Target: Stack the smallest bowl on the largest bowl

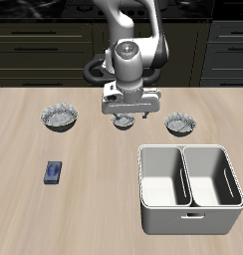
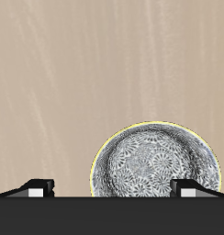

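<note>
Three grey-white speckled bowls stand in a row across the middle of the table. The largest bowl (image 1: 60, 118) is at one end and a medium bowl (image 1: 179, 124) at the other. The smallest bowl (image 1: 122, 124) is between them, partly hidden under my gripper (image 1: 126, 113). In the wrist view the smallest bowl (image 2: 155, 165) lies just below my gripper (image 2: 114, 189), off-centre toward one fingertip (image 2: 195, 188). The fingers are wide apart and hold nothing.
A white two-compartment bin (image 1: 189, 214) stands near the table's front edge. A small blue object (image 1: 54, 172) lies flat on the table nearer the front than the largest bowl. Dark cabinets run behind the table.
</note>
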